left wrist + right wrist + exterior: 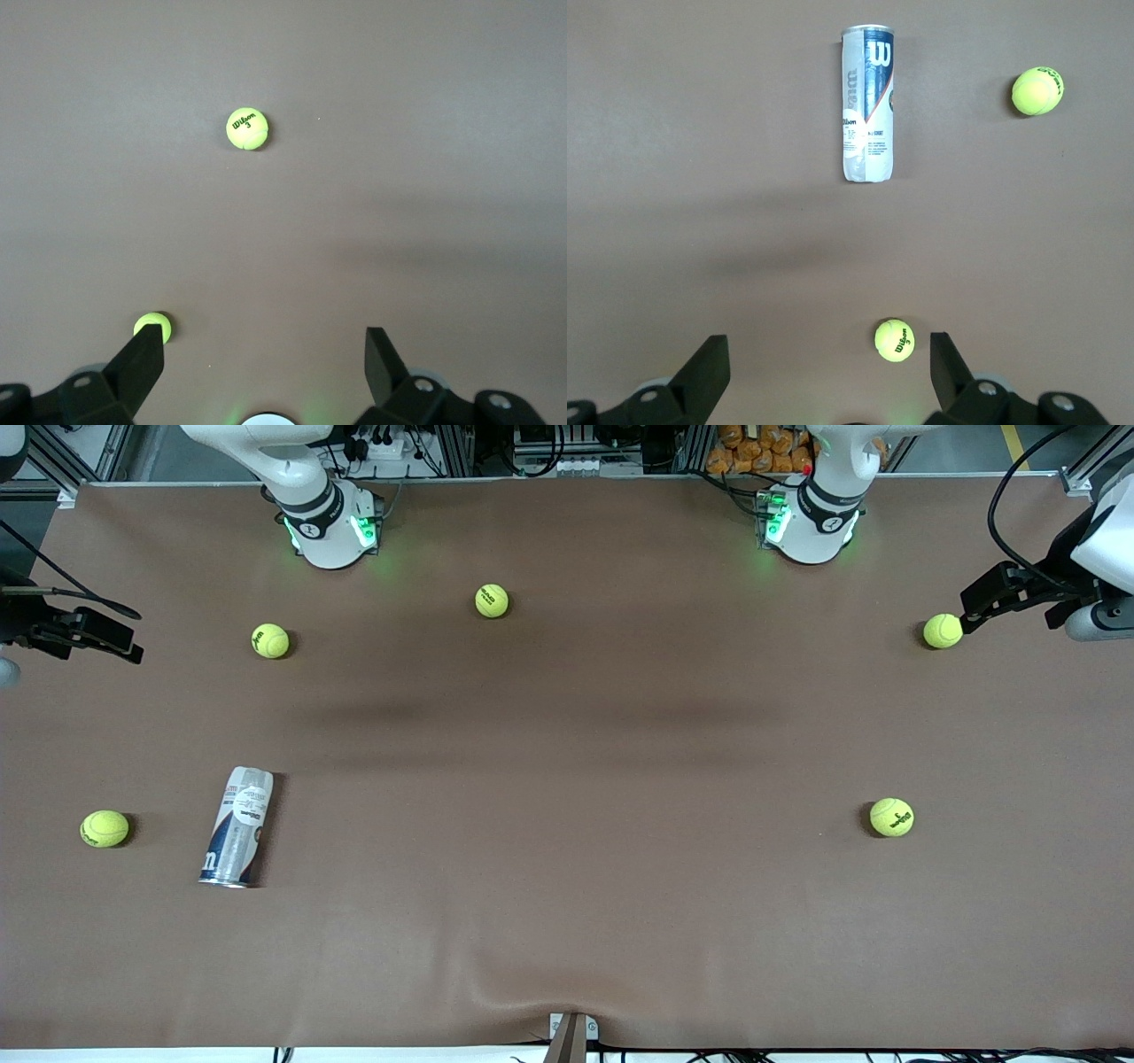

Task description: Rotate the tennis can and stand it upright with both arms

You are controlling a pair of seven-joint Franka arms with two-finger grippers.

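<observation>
The tennis can lies on its side on the brown table, toward the right arm's end, its silver rim end nearer the front camera. It also shows in the right wrist view, with the W logo by the rim. My right gripper is open and empty, high over the table edge at its own end, well apart from the can; its own view shows it over a tennis ball. My left gripper is open and empty, up in the air at the left arm's end, beside a ball.
Several yellow-green tennis balls lie scattered: one beside the can, one and one near the right arm's base, one under the left gripper, one nearer the front camera.
</observation>
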